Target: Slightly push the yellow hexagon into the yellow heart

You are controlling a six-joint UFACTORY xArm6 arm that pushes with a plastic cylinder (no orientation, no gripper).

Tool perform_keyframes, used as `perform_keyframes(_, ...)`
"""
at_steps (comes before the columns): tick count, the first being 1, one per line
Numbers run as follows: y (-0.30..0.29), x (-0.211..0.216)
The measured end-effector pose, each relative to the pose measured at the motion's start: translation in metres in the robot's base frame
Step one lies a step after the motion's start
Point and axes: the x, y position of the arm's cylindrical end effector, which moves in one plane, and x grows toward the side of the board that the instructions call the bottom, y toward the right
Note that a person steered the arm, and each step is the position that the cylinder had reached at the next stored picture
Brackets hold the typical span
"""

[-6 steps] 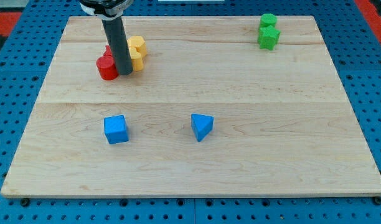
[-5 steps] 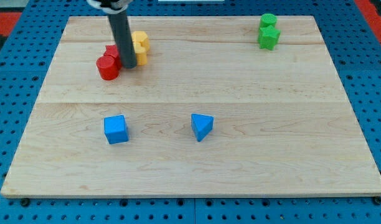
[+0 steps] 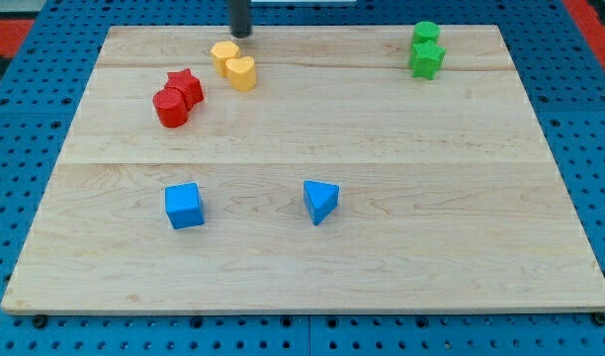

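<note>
Only the lowest stretch of the dark rod shows at the view's top edge; everything above it is cut off by the frame. The arm carries no fingers, so there is nothing spread or pressed together to report. The rod's tip [image 3: 241, 36] rests on the far edge of the wooden counter [image 3: 302, 257], just above and slightly to the view's right of the yellow pair, apart from both blocks.

The yellow hexagon [image 3: 223, 53] sits in the counter's upper left part, its flat top facing up and its sides a slightly darker orange-yellow. The yellow heart [image 3: 241, 72] lies directly below it and to the view's right, and the two are touching, with the heart covering part of the hexagon's near edge.

To the view's left of them, the red star [image 3: 185, 86] and the red cylinder [image 3: 170, 107] press against each other. In the upper right corner two green blocks [image 3: 426, 49] stand touching; their exact shapes are hard to make out. A blue cube [image 3: 184, 206] and a blue triangular block [image 3: 320, 201] lie well apart in the lower half.
</note>
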Motion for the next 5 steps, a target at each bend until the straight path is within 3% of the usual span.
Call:
perform_keyframes(1,-0.011,0.03)
perform_keyframes(4,-0.02,0.068)
perform_keyframes(5,-0.046,0.043)
